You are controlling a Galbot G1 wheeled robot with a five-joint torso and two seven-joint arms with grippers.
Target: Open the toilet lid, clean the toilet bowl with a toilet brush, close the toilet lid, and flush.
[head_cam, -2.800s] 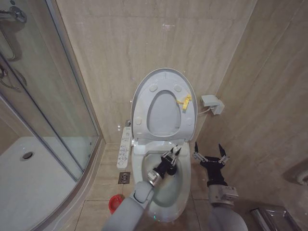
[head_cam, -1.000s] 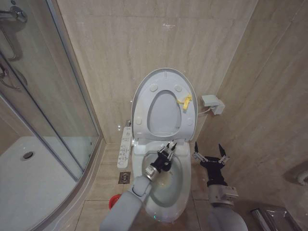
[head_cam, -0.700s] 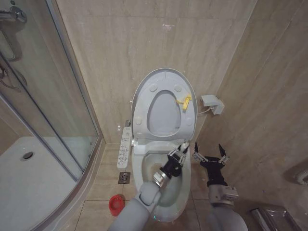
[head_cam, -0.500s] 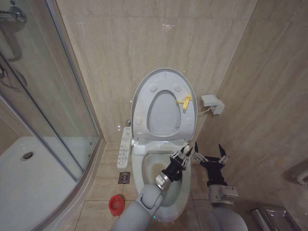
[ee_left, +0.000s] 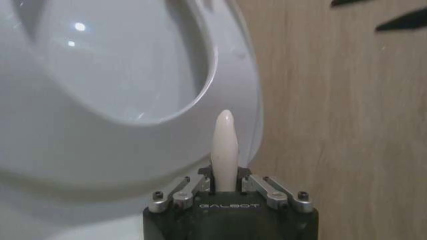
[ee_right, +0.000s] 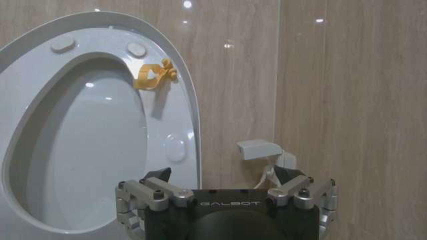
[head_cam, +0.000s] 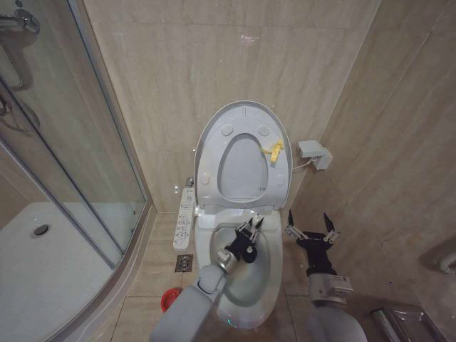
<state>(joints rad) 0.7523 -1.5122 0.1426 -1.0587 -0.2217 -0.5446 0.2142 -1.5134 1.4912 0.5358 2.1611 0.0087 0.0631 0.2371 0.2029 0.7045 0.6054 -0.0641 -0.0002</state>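
left gripper (head_cam: 249, 226), jaws clamped on the toilet brush (ee_left: 224, 150) handle, its long axis running down from the jaws into the toilet bowl (head_cam: 246, 274); right gripper (head_cam: 311, 227) waits beside, jaws apart.

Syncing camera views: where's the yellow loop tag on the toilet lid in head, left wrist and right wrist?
Head view: the yellow loop tag sits on the raised toilet lid, toward the robot's right, above the bowl.
Left wrist view: not in it.
Right wrist view: the tag hangs near the lid's upper edge, beside a round bumper.
Shared landmark: the white wall box beside the lid.
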